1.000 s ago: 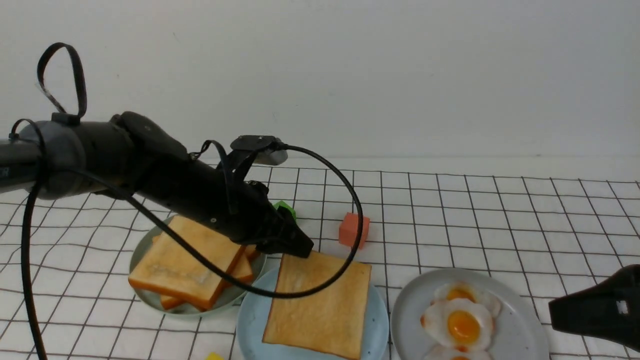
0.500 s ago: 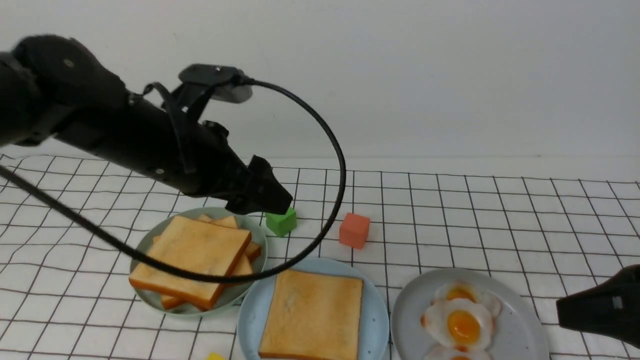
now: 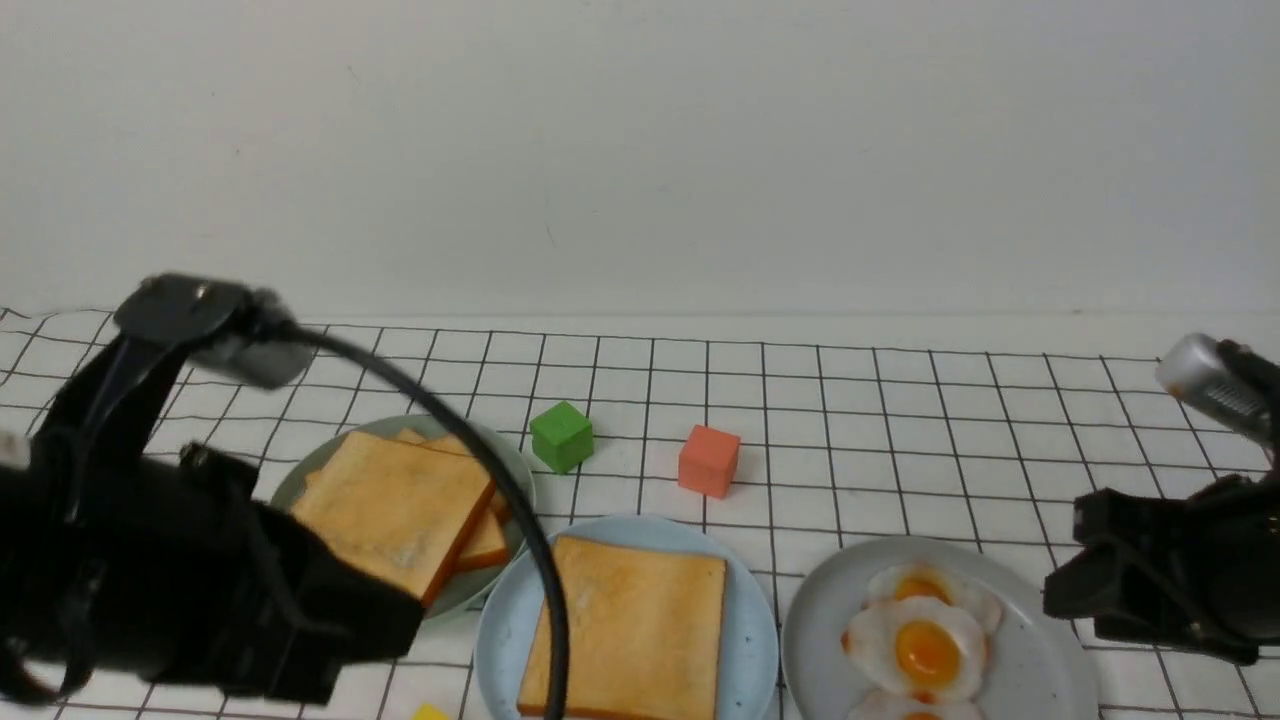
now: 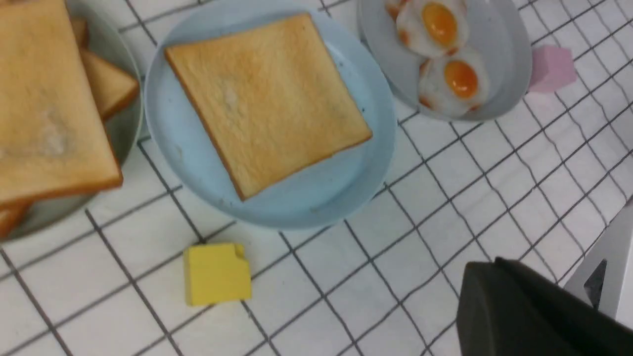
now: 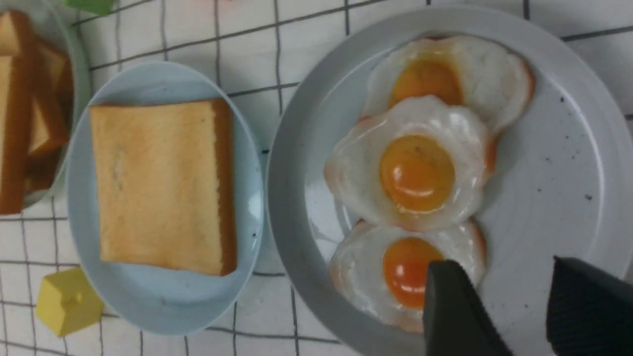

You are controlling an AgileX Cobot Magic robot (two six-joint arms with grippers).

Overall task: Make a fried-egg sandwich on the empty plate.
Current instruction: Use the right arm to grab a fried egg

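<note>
One golden toast slice (image 3: 625, 635) lies flat on the light-blue plate (image 3: 500, 640); no second slice is on it, so no stacked sandwich shows. Three fried eggs (image 5: 418, 168) lie on the grey plate (image 5: 559, 173) to its right. My left gripper (image 4: 487, 264) is shut and empty, held above the cloth near the blue plate's front side; in the front view the left arm (image 3: 200, 600) fills the lower left. My right gripper (image 5: 509, 277) is open and empty over the grey plate, one finger (image 5: 450, 296) beside the nearest egg (image 5: 400, 267). It also shows in the front view (image 3: 1065, 595).
A sage-green plate (image 3: 520, 490) with a loose toast pile (image 3: 400, 505) sits left of the blue plate. A green cube (image 3: 561, 436) and an orange-red cube (image 3: 708, 461) stand behind. A yellow block (image 4: 216, 273) and a pink block (image 4: 551, 69) lie near the front plates.
My left gripper let go of the toast on the blue plate, rose, then drew back to the lower left. My right arm moved in over the grey plate.
</note>
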